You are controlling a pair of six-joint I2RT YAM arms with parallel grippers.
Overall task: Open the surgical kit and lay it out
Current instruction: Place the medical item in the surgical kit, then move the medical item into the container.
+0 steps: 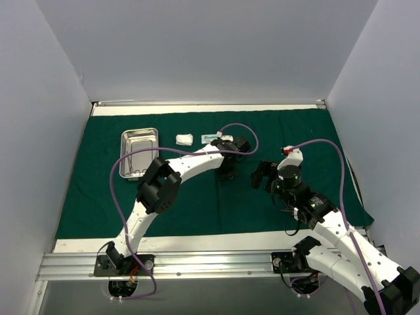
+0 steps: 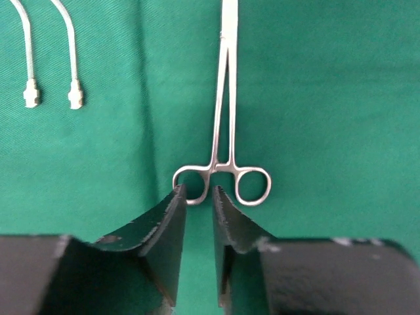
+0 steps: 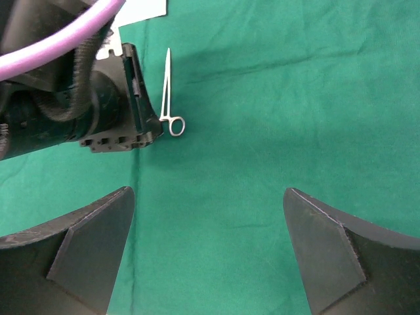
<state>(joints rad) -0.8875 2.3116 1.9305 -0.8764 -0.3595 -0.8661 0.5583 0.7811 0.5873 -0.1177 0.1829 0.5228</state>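
One forceps (image 2: 223, 164) ring sits between my barely parted left gripper (image 2: 198, 191) tips, centre frame; lifting could snag it. Right gripper (image 3: 209, 191) gapes empty.

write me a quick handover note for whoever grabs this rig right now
Left hand: slightly open, low at the forceps rings, apparently not gripping.
Right hand: wide open, empty, above the cloth.
Layout: tray back left, gauze and packet along the back, forceps mid-cloth.
Done: cloth spread flat, those pieces set out.
Left: tray seems to hold thin tools; likely lay them out.
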